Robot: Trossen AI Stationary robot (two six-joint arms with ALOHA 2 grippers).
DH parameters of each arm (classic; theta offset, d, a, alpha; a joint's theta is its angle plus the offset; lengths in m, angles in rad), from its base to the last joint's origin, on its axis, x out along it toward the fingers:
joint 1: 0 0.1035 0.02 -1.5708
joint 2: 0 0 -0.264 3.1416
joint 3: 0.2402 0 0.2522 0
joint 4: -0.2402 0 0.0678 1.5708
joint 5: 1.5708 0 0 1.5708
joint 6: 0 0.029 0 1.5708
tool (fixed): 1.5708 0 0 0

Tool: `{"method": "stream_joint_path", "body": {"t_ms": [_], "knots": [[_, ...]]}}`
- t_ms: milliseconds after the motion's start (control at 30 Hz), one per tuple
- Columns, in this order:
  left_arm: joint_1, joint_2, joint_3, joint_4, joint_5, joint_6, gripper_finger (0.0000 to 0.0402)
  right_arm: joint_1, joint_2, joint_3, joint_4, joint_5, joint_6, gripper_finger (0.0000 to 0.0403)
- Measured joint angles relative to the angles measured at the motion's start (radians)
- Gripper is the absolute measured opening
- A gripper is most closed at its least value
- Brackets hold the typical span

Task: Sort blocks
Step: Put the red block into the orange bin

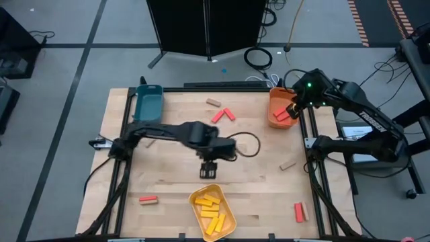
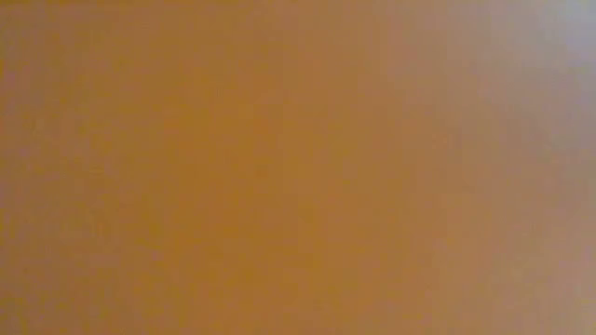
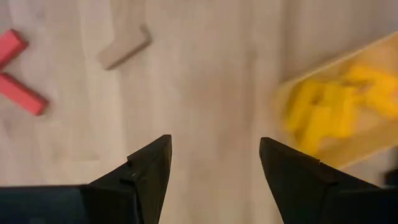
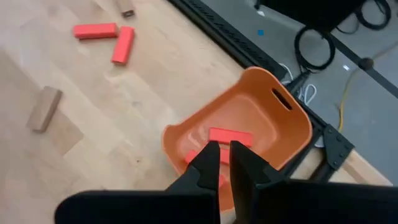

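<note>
Left pincer (image 1: 209, 172) hangs released above bare counter (image 1: 255, 181), just beside the yellow tray (image 1: 228, 204) holding yellow blocks (image 1: 209, 208). Right pincer (image 1: 293, 109) sits nearly clenched, empty, over the orange tray (image 1: 276, 101) containing red blocks (image 4: 230, 135). Loose red blocks (image 1: 223, 115) and tan blocks (image 1: 287, 165) lie scattered. A teal tray (image 1: 148, 102) occupies one far corner. Cables (image 1: 259, 57) cross the grey floor. The low view is blocked.

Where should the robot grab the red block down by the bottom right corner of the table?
Across its middle, coming straight down from above. The red block lies flat on the table with a tan block against one long side, so the fingers need a gap made there before they can close on its two long sides. The left gripper, open near the yellow tray, looks closest.
</note>
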Motion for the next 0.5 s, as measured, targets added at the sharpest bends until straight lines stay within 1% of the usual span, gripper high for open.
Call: {"method": "stream_joint_path", "body": {"t_ms": [100, 167, 300, 433, 500], "knots": [[-0.077, -0.096, -0.046, -0.003, 0.002, -0.13, 0.0239, 0.035, 0.0, 0.0, 0.01, 0.001, 0.0, 0.0], [-0.132, -0.152, -0.095, -0.011, -0.051, -0.242, 0.0239, 0.051, 0.001, 0.0, 0.03, 0.003, -0.014, 0.0], [-0.231, -0.242, -0.227, -0.008, -0.099, -0.431, 0.0239, 0.083, 0.006, 0.0, 0.061, 0.002, -0.016, 0.0], [-0.339, -0.309, -0.394, 0.002, -0.07, -0.611, 0.0239, 0.112, 0.008, 0.0, 0.065, 0.001, 0.007, 0.0], [-0.386, -0.321, -0.474, -0.016, -0.022, -0.689, 0.0239, 0.126, 0.01, 0.0, 0.065, 0.001, 0.029, 0.0]]}}
